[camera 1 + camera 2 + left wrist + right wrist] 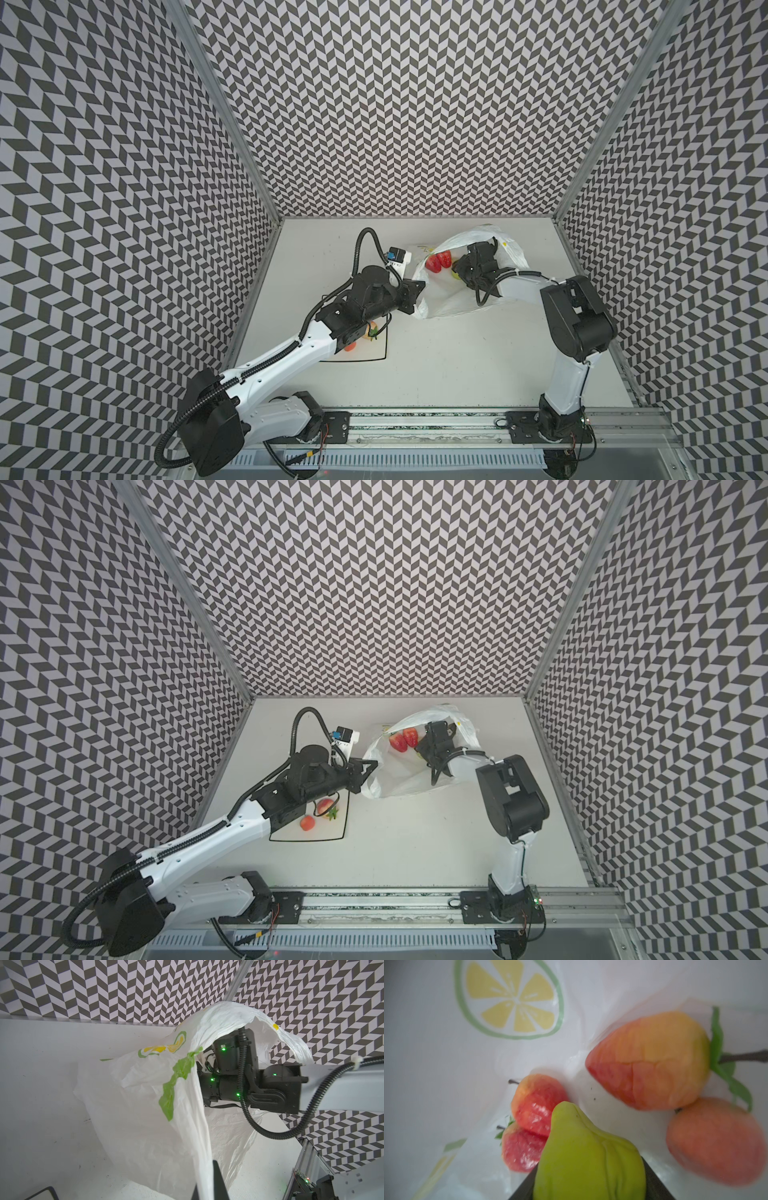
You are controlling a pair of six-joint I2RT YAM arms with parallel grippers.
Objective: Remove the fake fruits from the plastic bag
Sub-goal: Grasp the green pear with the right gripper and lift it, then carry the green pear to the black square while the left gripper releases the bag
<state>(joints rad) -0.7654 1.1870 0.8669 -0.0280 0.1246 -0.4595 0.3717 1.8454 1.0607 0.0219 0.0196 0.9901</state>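
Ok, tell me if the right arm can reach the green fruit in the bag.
Likely yes: the left gripper holds the plastic bag open, the right gripper is inside, and the green fruit sits between its fingers.

The 2 arms, left arm and right arm, have white shells, black joint housings, ribbed black cable conduits.

We see bag at rear middle of table. Plate lies left of it, nearer us, with fruits on it. Left gripper at bag's left edge. Right gripper inside bag mouth, lumpy fruit between its jaws, berries just left.
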